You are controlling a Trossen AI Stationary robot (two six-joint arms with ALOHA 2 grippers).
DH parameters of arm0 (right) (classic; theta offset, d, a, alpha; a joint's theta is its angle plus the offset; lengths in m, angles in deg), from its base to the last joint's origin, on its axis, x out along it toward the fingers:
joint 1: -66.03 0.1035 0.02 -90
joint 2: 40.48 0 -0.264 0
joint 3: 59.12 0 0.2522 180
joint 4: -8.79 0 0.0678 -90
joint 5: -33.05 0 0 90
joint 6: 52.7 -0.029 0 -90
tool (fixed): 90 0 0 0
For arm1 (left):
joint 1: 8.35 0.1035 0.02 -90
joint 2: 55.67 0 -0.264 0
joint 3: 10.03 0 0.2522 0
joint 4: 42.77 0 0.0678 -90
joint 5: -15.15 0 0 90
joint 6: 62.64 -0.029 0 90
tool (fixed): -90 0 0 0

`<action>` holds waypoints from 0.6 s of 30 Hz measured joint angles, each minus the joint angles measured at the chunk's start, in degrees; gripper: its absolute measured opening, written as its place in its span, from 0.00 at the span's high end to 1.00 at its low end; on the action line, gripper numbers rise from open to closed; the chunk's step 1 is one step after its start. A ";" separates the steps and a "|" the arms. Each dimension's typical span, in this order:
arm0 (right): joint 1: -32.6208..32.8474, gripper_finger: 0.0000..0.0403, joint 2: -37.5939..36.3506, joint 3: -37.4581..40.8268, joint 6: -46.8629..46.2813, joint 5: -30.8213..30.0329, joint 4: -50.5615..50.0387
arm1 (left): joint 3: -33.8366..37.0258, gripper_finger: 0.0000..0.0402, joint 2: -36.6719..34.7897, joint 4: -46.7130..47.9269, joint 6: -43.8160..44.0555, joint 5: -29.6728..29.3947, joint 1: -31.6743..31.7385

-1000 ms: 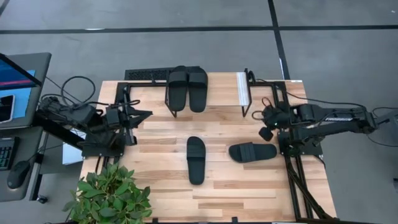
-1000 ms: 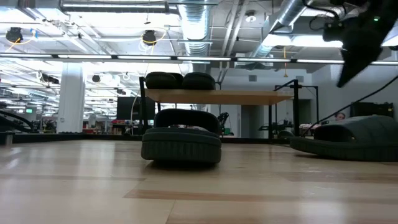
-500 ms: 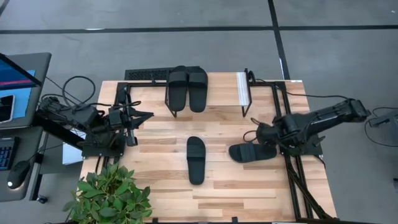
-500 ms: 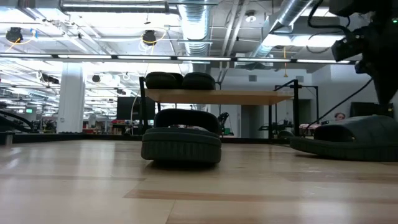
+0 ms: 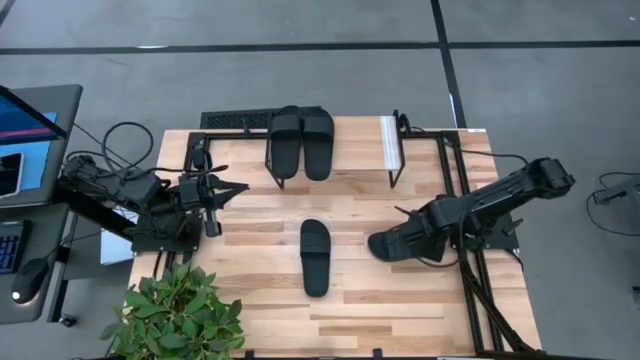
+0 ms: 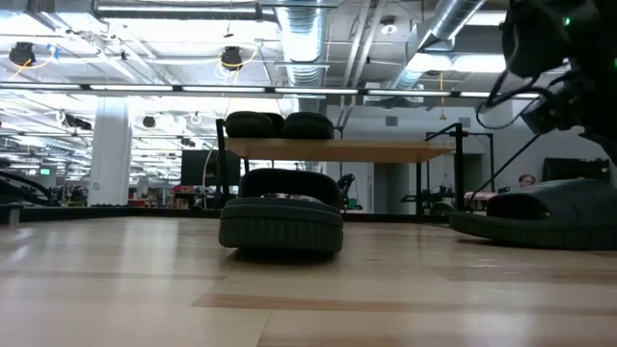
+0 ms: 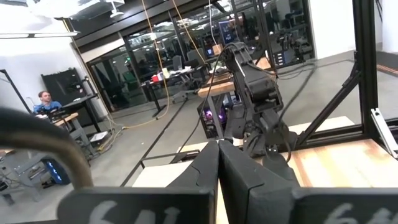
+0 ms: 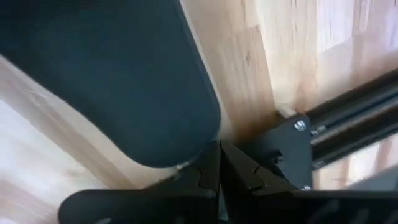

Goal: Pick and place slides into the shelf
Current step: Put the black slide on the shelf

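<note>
Two black slides (image 5: 300,140) lie side by side on the left part of the shelf's light wood top (image 5: 360,150); in the low view they show as (image 6: 280,125). A third slide (image 5: 315,257) lies sole-down in the middle of the table. The fourth slide (image 5: 392,245) lies crosswise toward the table's right, also seen as (image 6: 549,217). My right gripper (image 5: 432,238) is shut and points down at that slide's right end (image 8: 186,118). My left gripper (image 5: 215,190) is shut and waits at the table's left side. My right gripper's shut fingertips (image 8: 208,163) come from above and stand right at the rim of the fourth slide's rounded right end (image 8: 196,140). I cannot tell whether they touch it. The slide lies flat on the table.
A potted plant (image 5: 175,315) fills the near left corner. A keyboard (image 5: 235,120) lies at the far edge. Black frame rails (image 5: 470,280) and a bracket (image 8: 292,134) run along the table's right side, close to the right gripper. Bare wood shows between the slides.
The right arm has come down and toward the table's near edge, tipping its gripper downward until it stands at the right end of the crosswise slide. The slides have stayed where they were.
</note>
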 joint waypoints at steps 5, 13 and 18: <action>0.00 1.00 2.58 0.00 3.29 -0.08 0.80 | 0.00 1.00 0.00 0.13 0.49 0.00 -0.02; 0.00 1.00 2.68 0.00 5.70 -0.08 9.96 | -0.02 1.00 0.26 1.22 0.51 0.01 -0.02; 0.00 1.00 2.68 0.00 6.17 1.60 17.16 | -0.02 1.00 0.37 1.27 0.83 -0.04 -0.02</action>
